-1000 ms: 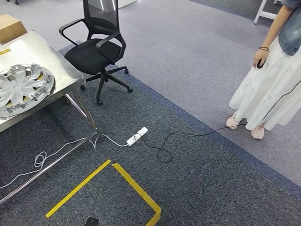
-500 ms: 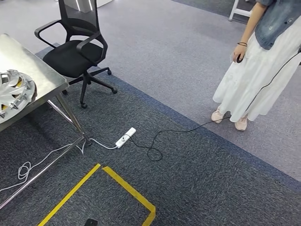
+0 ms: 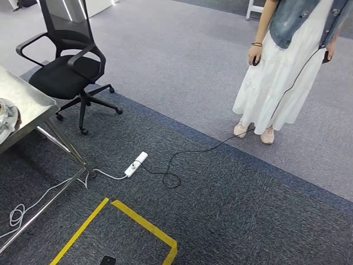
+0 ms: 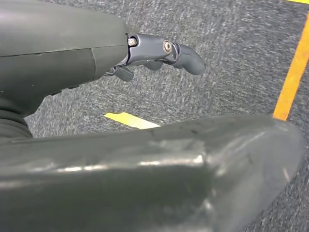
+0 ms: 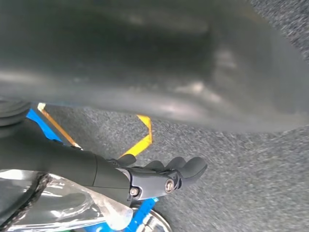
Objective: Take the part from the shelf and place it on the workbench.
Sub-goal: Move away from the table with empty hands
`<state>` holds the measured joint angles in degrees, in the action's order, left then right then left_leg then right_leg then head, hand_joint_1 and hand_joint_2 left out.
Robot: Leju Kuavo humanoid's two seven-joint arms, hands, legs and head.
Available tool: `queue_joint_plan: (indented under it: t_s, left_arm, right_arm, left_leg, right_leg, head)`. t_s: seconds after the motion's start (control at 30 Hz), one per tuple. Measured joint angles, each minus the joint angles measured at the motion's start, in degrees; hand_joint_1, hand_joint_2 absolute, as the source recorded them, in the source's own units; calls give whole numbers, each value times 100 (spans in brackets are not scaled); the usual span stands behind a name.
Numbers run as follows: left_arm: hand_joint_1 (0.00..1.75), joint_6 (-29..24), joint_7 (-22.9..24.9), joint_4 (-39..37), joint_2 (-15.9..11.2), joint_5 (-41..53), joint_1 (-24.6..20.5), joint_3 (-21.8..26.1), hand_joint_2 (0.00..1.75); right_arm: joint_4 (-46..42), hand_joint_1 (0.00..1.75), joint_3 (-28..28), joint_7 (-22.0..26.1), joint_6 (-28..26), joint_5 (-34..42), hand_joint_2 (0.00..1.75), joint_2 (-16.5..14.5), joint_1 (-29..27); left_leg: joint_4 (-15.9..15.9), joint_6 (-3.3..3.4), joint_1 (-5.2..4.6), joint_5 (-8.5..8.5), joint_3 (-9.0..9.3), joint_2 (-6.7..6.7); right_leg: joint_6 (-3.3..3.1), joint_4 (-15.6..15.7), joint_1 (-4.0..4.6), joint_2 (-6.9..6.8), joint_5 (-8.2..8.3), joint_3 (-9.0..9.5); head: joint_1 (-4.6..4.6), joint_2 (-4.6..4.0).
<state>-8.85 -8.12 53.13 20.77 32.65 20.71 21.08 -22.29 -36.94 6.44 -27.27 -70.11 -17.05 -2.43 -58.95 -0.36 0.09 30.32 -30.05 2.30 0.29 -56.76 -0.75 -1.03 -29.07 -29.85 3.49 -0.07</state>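
A silver wheel cover lies on the steel workbench at the far left edge of the head view, mostly cut off by the frame. My left hand hangs over dark carpet with its fingers stretched out and nothing in them. Over the carpet near a yellow tape corner, my right hand also hangs with straight fingers, holding nothing.
A black office chair stands behind the workbench. A white power strip and a black cable lie on the carpet. A person in a white skirt stands at the back right. Yellow floor tape marks a square near me.
The whole head view has swung to the right: workbench, wheel cover and chair slid toward the left edge, and the person came further into the picture.
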Motion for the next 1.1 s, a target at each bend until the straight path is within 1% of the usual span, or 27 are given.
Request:
queue_joint_plan:
  t_s: [0.03, 0.1, 0.13, 0.17, 0.2, 0.23, 0.27, 0.3, 0.33, 0.37, 0.43, 0.47, 0.5, 0.53, 0.6, 0.63, 0.67, 0.7, 0.73, 0.77, 0.8, 0.83, 0.87, 0.93, 1.0, 1.03, 1.1]
  left_arm:
    - [0, 1, 4, 0, 0, -10, 9, -4, 0]
    - [0, 3, 32, 1, -1, -32, 31, -14, 0]
    - [0, 4, 48, 2, -2, -39, 41, -17, 0]
    - [0, 7, 60, 2, -2, -39, 47, -20, 0]
    - [0, 10, 62, 2, -3, -33, 51, -22, 0]
    - [0, 14, 56, 2, -3, -22, 51, -22, 0]
    - [0, 16, 49, 2, -3, -11, 50, -21, 0]
    - [0, 18, 41, 2, -3, -1, 50, -21, 0]
    - [0, 21, 34, 2, -4, 6, 47, -20, 0]
    - [0, 24, 22, 2, -5, 8, 42, -20, 0]
    - [0, 32, -22, 2, -6, 12, 27, -14, 0]
    - [0, 39, -51, 2, -5, 14, 19, -9, 0]
    - [0, 45, -84, 2, -4, 19, 11, -4, 0]
    - [0, 55, -113, 2, -3, 27, 5, 0, 0]
    - [0, 76, -162, 1, -3, 57, 1, 10, 0]
    - [0, 86, -178, 0, -4, 75, -1, 17, 0]
    - [0, 91, -191, 0, -5, 94, -5, 23, 0]
    - [0, 96, -204, 0, -5, 107, -10, 28, 0]
    - [0, 96, -215, 0, -5, 117, -15, 31, 0]
    - [0, 94, -225, 0, -5, 123, -19, 32, 0]
    - [0, 85, -236, 0, -5, 126, -23, 33, 0]
    - [0, 70, -250, 0, -5, 130, -28, 34, 0]
    - [0, 54, -266, 0, -6, 135, -33, 35, 0]
    - [0, 26, -301, 0, -6, 150, -44, 37, 0]
    - [0, 9, -331, 0, -4, 172, -52, 37, 0]
    - [0, 1, -340, -1, -4, 180, -52, 37, 0]
    - [0, -11, -346, -6, -7, 188, -50, 37, 0]
  right_arm:
    - [0, 0, -5, 3, 7, -2, 0, 0, 1]
    - [0, 0, -15, 8, 34, -6, 0, 0, -2]
    - [0, 0, -21, 9, 50, -9, 0, 1, -7]
    - [0, 0, -28, 3, 67, -14, 0, 1, -13]
    - [0, 0, -34, -15, 86, -22, 0, 2, -17]
    - [0, 0, -38, -36, 103, -32, 0, 2, -19]
    - [0, 0, -39, -62, 119, -41, 0, 1, -19]
    - [0, 0, -40, -84, 131, -49, 0, 1, -15]
    - [0, 0, -41, -96, 136, -53, 0, 0, -11]
    - [0, 0, -42, -109, 140, -60, 0, 0, -12]
    - [0, 0, -44, -138, 147, -73, 0, 0, -30]
    - [0, 0, -44, -151, 151, -79, 0, 0, -42]
    - [0, 0, -45, -157, 154, -81, 0, 0, -48]
    - [0, 0, -46, -151, 157, -80, 0, 1, -45]
    - [-1, 0, -52, -113, 169, -73, 0, 1, -34]
    - [-1, 0, -62, -87, 179, -66, 0, 1, -35]
    - [-2, 0, -74, -65, 190, -61, 0, 1, -42]
    - [-2, 0, -89, -51, 199, -56, 0, 1, -49]
    - [-3, 0, -105, -42, 204, -51, 0, 2, -54]
    - [-4, 0, -119, -41, 206, -51, 0, 2, -54]
    - [-7, 0, -131, -45, 208, -54, 0, 1, -50]
    - [-9, 0, -140, -56, 210, -62, 0, 1, -45]
    - [-11, 0, -149, -71, 212, -74, 0, 0, -43]
    - [-15, 0, -172, -98, 219, -98, 0, 0, -54]
    - [-30, 0, -196, -101, 233, -110, 0, 0, -68]
    - [-41, 0, -205, -94, 240, -113, 0, 0, -70]
    - [-59, 0, -223, -65, 252, -118, 0, 0, -70]
  left_leg:
    - [-283, -24, 9, 187, -113, -77]
    - [-1071, -37, 14, 581, -445, -156]
    - [-1373, -35, 13, 668, -579, -164]
    - [-1479, -27, 13, 636, -634, -167]
    - [-1353, -12, 13, 489, -587, -176]
    - [-1022, 10, 13, 256, -450, -211]
    - [-613, 38, 13, 29, -284, -295]
    - [-238, 63, 14, -129, -131, -386]
    - [13, 77, 11, -208, -34, -460]
    - [129, 86, 4, -215, 2, -505]
    - [190, 112, -3, -210, 9, -464]
    - [221, 140, 1, -226, 17, -428]
    - [254, 175, 8, -243, 27, -386]
    - [281, 206, 16, -257, 35, -333]
    - [282, 236, 4, -257, 31, -220]
    - [279, 238, 0, -255, 27, -161]
    - [277, 236, -2, -252, 25, -109]
    - [274, 231, -2, -247, 25, -65]
    - [268, 219, 0, -239, 33, -28]
    - [256, 199, -2, -225, 41, 5]
    - [236, 169, -11, -206, 47, 33]
    - [218, 140, -21, -190, 51, 54]
    - [206, 111, -30, -179, 55, 71]
    - [207, 59, -24, -174, 72, 93]
    - [88, -7, -2, -59, 40, 18]
    - [-131, -35, 6, 95, -45, -46]
    - [-888, -62, 13, 503, -360, -151]
  right_leg:
    - [-26, 4, -5, 32, 16, 11]
    - [-47, 1, 7, 107, 27, -4]
    - [-49, 0, 14, 152, 27, -5]
    - [-51, -1, 19, 201, 26, -1]
    - [-51, -1, 22, 255, 24, 8]
    - [-51, -2, 23, 311, 23, 21]
    - [-47, -2, 22, 363, 20, 14]
    - [-32, -12, 27, 416, 12, 11]
    - [-8, -21, 26, 460, 10, -6]
    - [23, -27, 21, 495, 12, -33]
    - [99, -29, 1, 543, 18, -84]
    - [127, -64, -4, 504, -12, -116]
    - [148, -178, -2, 432, -99, -183]
    - [164, -418, 1, 340, -257, -293]
    - [200, -1158, 6, 196, -653, -654]
    - [219, -1485, 3, 173, -777, -809]
    - [232, -1633, 0, 159, -788, -876]
    - [241, -1551, -4, 144, -686, -828]
    - [244, -1247, -9, 110, -501, -666]
    - [243, -813, -12, 29, -312, -438]
    - [227, -432, -8, -37, -167, -240]
    - [199, -162, -2, -83, -79, -100]
    - [164, -39, 9, -105, -55, -46]
    - [83, -33, 27, -48, -42, -62]
    - [8, -17, 20, -4, -12, -38]
    - [-23, -9, 11, 25, 7, -23]
    - [-54, -10, 18, 94, 23, -17]
  head:
    - [13, 0]
    - [35, 0]
    - [38, 0]
    - [41, 0]
    - [41, 0]
    - [41, 0]
    - [41, 0]
    - [38, 0]
    - [37, 1]
    - [34, 1]
    - [31, 2]
    - [28, 1]
    - [15, 1]
    - [0, 1]
    - [-26, 0]
    - [-29, 0]
    - [-30, 0]
    - [-30, 0]
    - [-30, 0]
    - [-31, 0]
    - [-32, 0]
    - [-26, 0]
    - [-20, 0]
    - [-9, 0]
    - [3, 0]
    - [14, 0]
    - [36, 0]
